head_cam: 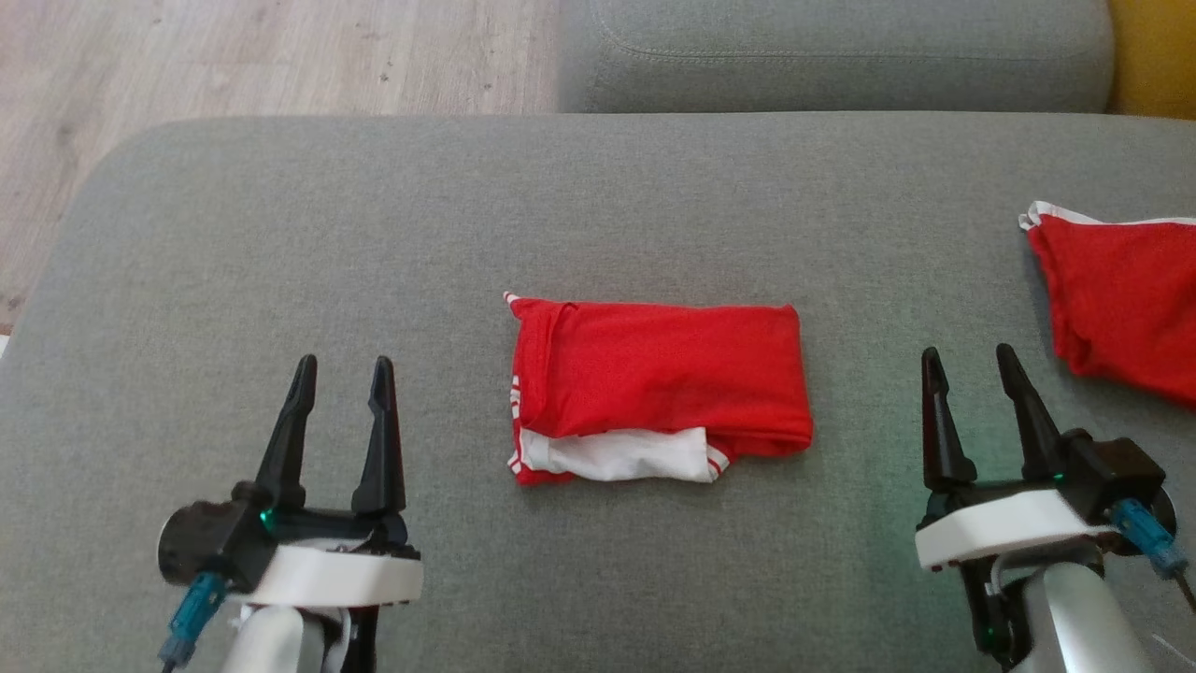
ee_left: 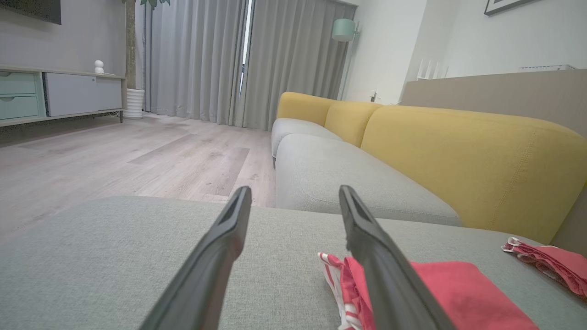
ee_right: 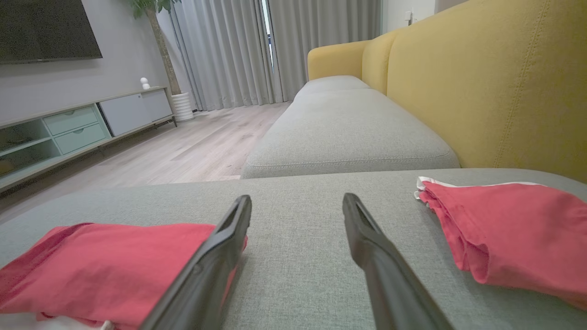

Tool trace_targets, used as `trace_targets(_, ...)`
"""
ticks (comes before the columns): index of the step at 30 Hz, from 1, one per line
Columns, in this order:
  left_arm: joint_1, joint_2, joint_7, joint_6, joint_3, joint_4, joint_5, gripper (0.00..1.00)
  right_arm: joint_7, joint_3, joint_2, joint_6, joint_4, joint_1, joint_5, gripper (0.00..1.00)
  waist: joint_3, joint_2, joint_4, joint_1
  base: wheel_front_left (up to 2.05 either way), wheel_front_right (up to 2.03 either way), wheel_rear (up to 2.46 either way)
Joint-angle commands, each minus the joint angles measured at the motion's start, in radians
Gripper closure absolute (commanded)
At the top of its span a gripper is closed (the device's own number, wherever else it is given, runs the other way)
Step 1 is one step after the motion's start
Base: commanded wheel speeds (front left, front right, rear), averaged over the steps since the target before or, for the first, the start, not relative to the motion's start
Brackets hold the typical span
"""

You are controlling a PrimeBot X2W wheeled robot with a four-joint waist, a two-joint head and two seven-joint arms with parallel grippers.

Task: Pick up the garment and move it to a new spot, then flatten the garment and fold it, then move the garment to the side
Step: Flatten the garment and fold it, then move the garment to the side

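Red garment (head_cam: 659,374) lies folded in middle of cushion (head_cam: 280,234), btwn left claw (head_cam: 344,362) & right claw (head_cam: 967,351), both w/ jaws apart, empty. Fold looks done; next you pinch an edge & carry it aside.

You are looking at a garment (head_cam: 654,383) of soft, matt red cloth, with one part in white cloth. The cushion (head_cam: 598,206) is showing a grey woven cloth that is looking rough and matt. A second garment (head_cam: 1121,299) is showing the same red cloth. The fingers (head_cam: 290,430) are looking like dark, matt plastic, and the white wrist shells (head_cam: 336,575) are shining a little, quite smooth. The floor (head_cam: 234,56) is showing pale wood grain. The backrest (ee_right: 481,82) is showing yellow cloth with stitching.
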Motion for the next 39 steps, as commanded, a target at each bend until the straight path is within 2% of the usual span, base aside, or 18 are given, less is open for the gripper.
trace_targets(1, -0.023, 0.002, -0.008, 0.003, 0.036, -0.029, 0.000, 0.00, -0.011, 0.026, -0.002, -0.001, -0.040, -0.029, 0.005, 0.00, 0.001, 0.0000, 0.003, 0.0000, 0.00, 0.00, 0.00)
trace_targets(13, -0.064, 0.002, -0.008, 0.002, -0.009, -0.048, -0.020, 0.00, 0.017, 0.059, -0.002, -0.001, 0.015, -0.093, 0.000, 0.00, 0.041, 0.0000, 0.060, 0.0000, 0.00, 0.00, 0.00)
trace_targets(16, -0.074, 0.002, -0.008, 0.002, -0.023, -0.047, -0.024, 0.00, 0.061, 0.083, -0.002, -0.001, 0.057, -0.121, -0.002, 0.00, 0.063, 0.0000, 0.081, 0.0000, 0.00, 0.00, 0.00)
trace_targets(23, -0.098, 0.002, -0.008, 0.002, -0.048, -0.041, -0.040, 0.00, 0.167, 0.142, -0.002, -0.001, 0.195, -0.180, 0.082, 0.00, 0.111, 0.0000, 0.134, 0.0000, 0.00, 0.00, 0.00)
trace_targets(31, -0.112, 0.002, -0.008, 0.002, -0.048, -0.034, -0.033, 0.00, 0.193, 0.197, -0.002, -0.001, 0.324, -0.223, 0.116, 0.00, 0.126, 0.0000, 0.146, 0.0000, 0.00, 0.00, 0.00)
trace_targets(32, -0.113, 0.002, -0.008, 0.002, -0.046, -0.034, -0.032, 0.00, 0.190, 0.205, -0.002, -0.001, 0.333, -0.229, 0.113, 0.16, 0.126, 0.0000, 0.143, 0.0000, 0.00, 0.00, 0.00)
trace_targets(33, -0.113, 0.002, -0.008, 0.002, -0.044, -0.033, -0.030, 0.00, 0.185, 0.213, -0.002, -0.001, 0.341, -0.234, 0.104, 0.68, 0.123, 0.0000, 0.140, 0.0000, 0.00, 0.00, 0.00)
trace_targets(34, -0.113, 0.002, -0.008, 0.002, -0.044, -0.032, -0.029, 0.00, 0.177, 0.221, -0.002, -0.001, 0.347, -0.239, 0.091, 1.00, 0.120, 0.0000, 0.135, 0.0000, 0.00, 0.00, 0.00)
trace_targets(39, -0.104, 0.002, -0.008, 0.002, -0.047, -0.035, -0.023, 0.00, 0.136, 0.233, -0.002, -0.001, 0.345, -0.260, 0.006, 1.00, 0.095, 0.0000, 0.095, 0.0000, 0.00, 0.00, 0.00)
